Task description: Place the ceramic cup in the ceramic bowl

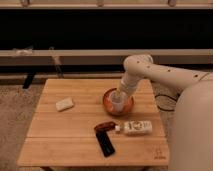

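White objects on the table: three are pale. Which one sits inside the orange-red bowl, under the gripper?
The ceramic cup, upright in the ceramic bowl beneath the gripper. The white bottle and white block lie on the wood.

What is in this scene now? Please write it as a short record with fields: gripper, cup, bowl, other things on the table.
gripper: gripper low over the bowl, at the cup's top
cup: ceramic cup upright, inside the bowl's rim
bowl: ceramic bowl on the wooden table, right of centre
other things: white block at left; white bottle lying in front of the bowl; red-brown object; black object
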Controlling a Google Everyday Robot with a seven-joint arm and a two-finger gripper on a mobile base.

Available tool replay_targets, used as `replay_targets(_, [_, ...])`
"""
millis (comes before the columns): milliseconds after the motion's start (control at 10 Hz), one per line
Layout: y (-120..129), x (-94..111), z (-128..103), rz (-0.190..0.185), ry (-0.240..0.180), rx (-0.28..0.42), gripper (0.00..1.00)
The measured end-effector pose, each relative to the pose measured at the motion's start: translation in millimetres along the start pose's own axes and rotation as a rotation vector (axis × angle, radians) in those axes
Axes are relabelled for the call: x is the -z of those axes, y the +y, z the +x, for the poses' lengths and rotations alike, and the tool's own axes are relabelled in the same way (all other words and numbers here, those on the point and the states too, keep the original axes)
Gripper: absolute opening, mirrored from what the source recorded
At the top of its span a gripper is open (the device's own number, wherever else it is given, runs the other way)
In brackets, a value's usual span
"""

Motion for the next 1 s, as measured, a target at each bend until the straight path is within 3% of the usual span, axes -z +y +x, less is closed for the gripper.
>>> replay_targets(300, [1,0,2,-0.004,-0.008,0.010,0.80])
replay_targets(700, [19,54,-6,0.018,-0.084,0.091,0.80])
replay_targets(1000, [20,60,-6,0.031,-0.087,0.108,0.80])
